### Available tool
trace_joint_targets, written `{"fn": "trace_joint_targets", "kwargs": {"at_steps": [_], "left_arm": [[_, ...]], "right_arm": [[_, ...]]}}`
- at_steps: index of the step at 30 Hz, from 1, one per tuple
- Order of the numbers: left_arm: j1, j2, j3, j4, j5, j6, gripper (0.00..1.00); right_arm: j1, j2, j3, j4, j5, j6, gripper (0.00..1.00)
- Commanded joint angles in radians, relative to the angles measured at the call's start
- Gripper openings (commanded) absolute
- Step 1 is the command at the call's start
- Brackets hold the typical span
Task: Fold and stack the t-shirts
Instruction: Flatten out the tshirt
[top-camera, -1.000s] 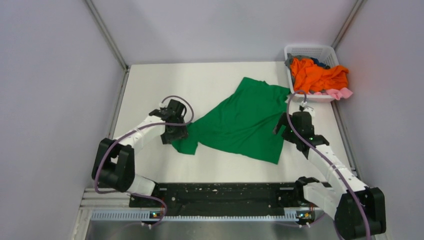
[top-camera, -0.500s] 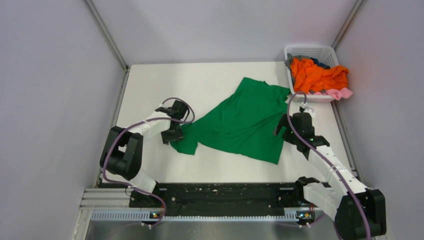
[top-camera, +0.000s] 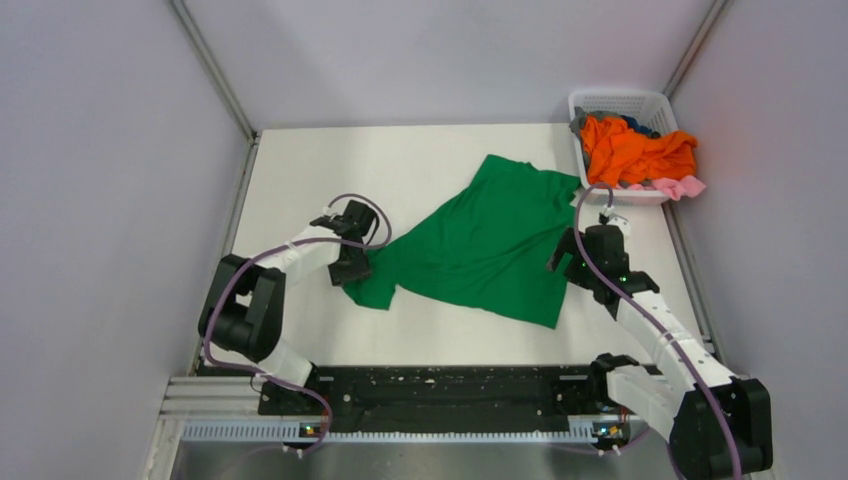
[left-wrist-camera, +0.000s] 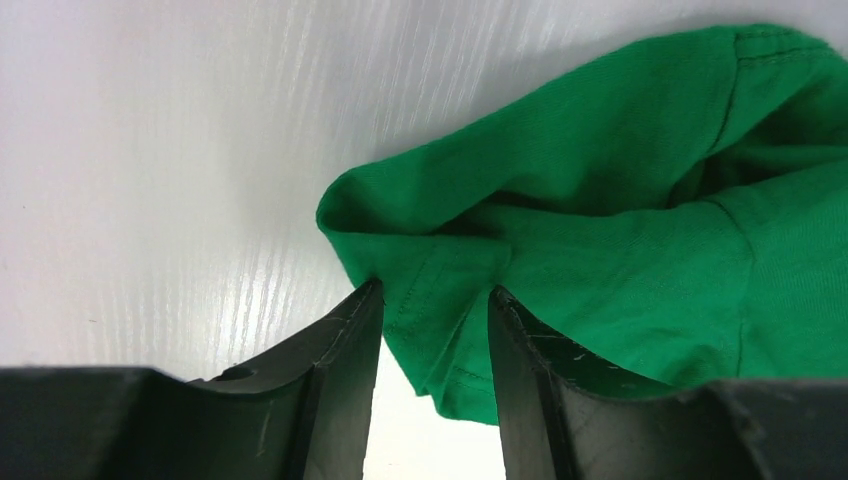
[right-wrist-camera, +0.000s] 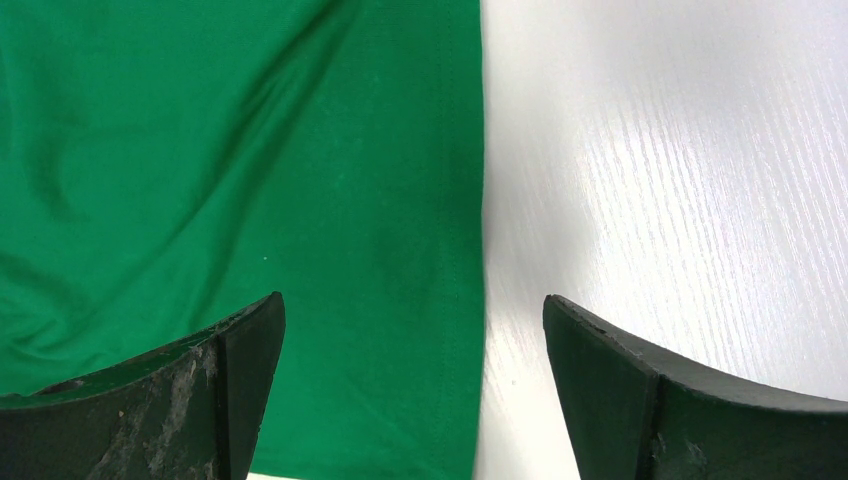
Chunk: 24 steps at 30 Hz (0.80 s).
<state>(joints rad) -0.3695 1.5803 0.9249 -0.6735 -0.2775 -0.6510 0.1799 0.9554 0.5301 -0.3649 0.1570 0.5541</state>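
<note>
Left wrist view: our left hand (left-wrist-camera: 435, 290) straddles a sleeve of the green t-shirt (left-wrist-camera: 620, 230); we cannot tell whether it grips. Our right hand (right-wrist-camera: 411, 300) gapes wide over its edge.

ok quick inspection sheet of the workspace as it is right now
surface: white table, no spills seen
job's things: bright green cloth t-shirt lies spread and unfolded mid-table; bright orange t-shirt is heaped in the white plastic lattice basket at the far right corner, with pink cloth hanging over its near rim
clutter: nothing seen
grippers: left gripper straddles the green shirt's sleeve hem, a gap showing between its jaws; right gripper is wide open over the shirt's right edge
cables: purple cables, one loop at each wrist
surroundings: plain grey walls; black rail along the near edge
</note>
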Motion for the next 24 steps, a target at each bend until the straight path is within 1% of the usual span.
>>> {"fn": "trace_joint_targets", "kwargs": {"at_steps": [1,6,10,13,16,17,21,24], "left_arm": [[-0.001,0.026,-0.002,0.01,-0.031,0.0,0.48],[-0.001,0.022,-0.022,-0.012,-0.075,-0.019,0.47],[-0.001,0.018,-0.055,0.018,-0.057,-0.021,0.46],[-0.001,0.025,-0.084,0.067,0.001,-0.025,0.4],[-0.001,0.037,-0.097,0.085,0.028,-0.052,0.29],[-0.001,0.037,-0.097,0.087,0.028,-0.06,0.27],[-0.002,0.017,-0.132,0.109,0.052,-0.115,0.24],[-0.005,-0.008,-0.167,0.089,0.063,-0.168,0.23]], "right_arm": [[-0.003,-0.018,0.002,0.003,0.008,0.001,0.99],[-0.003,-0.018,0.001,0.002,0.006,0.0,0.99],[-0.003,-0.019,0.001,0.002,0.003,0.001,0.99],[-0.002,-0.021,0.0,0.002,0.002,0.001,0.99],[-0.003,-0.024,-0.004,0.002,-0.003,0.001,0.99],[-0.003,-0.026,-0.005,0.002,-0.006,0.001,0.99],[-0.003,-0.051,-0.017,-0.004,-0.02,0.007,0.99],[-0.002,-0.078,-0.024,-0.022,-0.026,0.01,0.99]]}}
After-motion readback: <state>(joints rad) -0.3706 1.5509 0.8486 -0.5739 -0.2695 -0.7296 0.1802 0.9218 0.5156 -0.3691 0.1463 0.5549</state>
